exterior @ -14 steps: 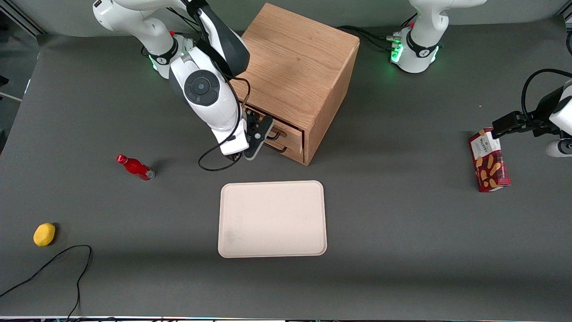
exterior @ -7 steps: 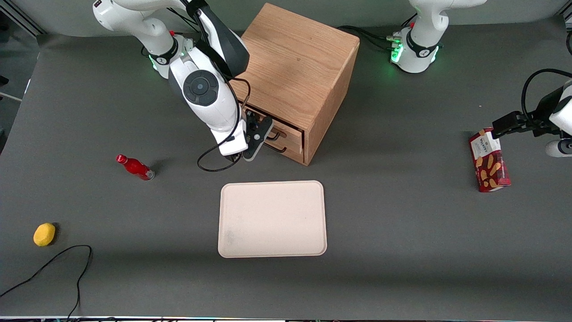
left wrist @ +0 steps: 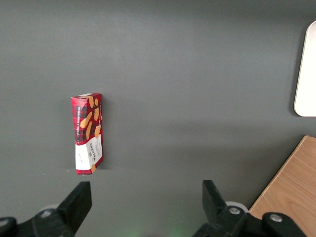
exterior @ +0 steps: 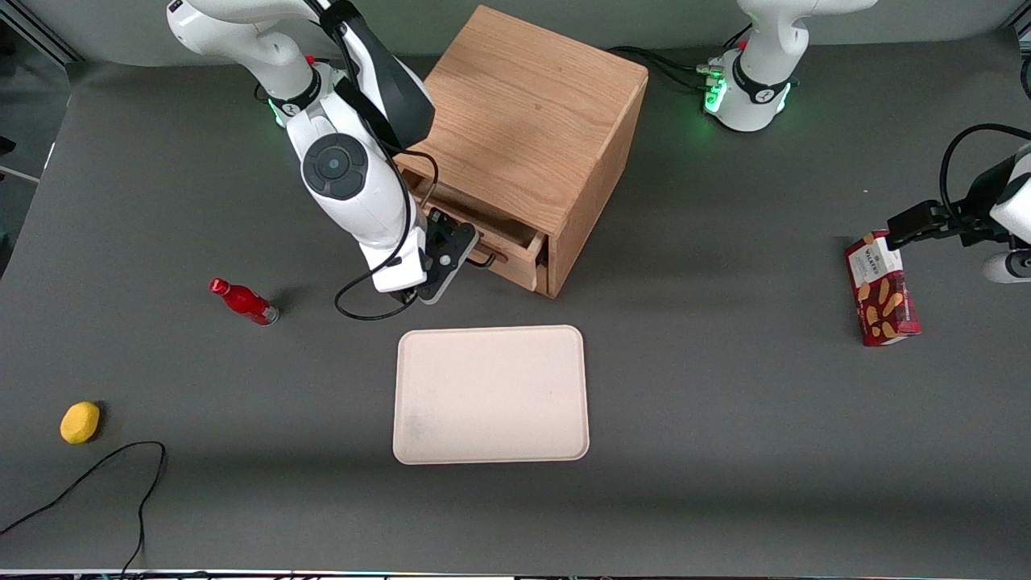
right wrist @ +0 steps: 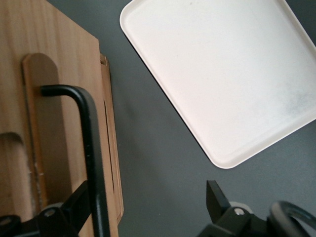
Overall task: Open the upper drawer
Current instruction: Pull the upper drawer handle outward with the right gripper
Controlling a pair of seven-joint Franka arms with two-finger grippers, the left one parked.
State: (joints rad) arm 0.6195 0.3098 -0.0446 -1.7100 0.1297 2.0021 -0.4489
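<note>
At the back of the worktop (exterior: 725,451), the oak cabinet (exterior: 532,105) stands with its drawer face turned toward 7 o'clock in the front view, where 6 o'clock points to the camera. The upper drawer (exterior: 511,262) is pulled partway out of the cabinet. A dark strip of its interior shows between the drawer front and the cabinet top.

The gripper (exterior: 451,258) is positioned in front of the upper drawer, at the thin black handle (exterior: 483,259). In the right wrist view, the fingers of the gripper (right wrist: 145,187) are apart. The handle (right wrist: 89,133) runs between them, close against the inner side of one finger (right wrist: 74,202). The second finger (right wrist: 215,197) is well apart from the handle, over bare worktop. The drawer front (right wrist: 74,54) fills the area alongside the handle.

Other items on the worktop:
- The cream tray (exterior: 491,395) lies at 6 o'clock from the cabinet, nearer to the front camera and apart from it. Its corner (right wrist: 222,74) is visible near the gripper.
- The red bottle (exterior: 243,301) lies on its side at 9 o'clock from the gripper, toward the working arm's end.
- The yellow round object (exterior: 80,422) rests at 9 o'clock from the tray, with a black cable (exterior: 97,475) just beside it.
- The red biscuit box (exterior: 882,294) (left wrist: 88,133) lies flat toward the parked arm's end.
</note>
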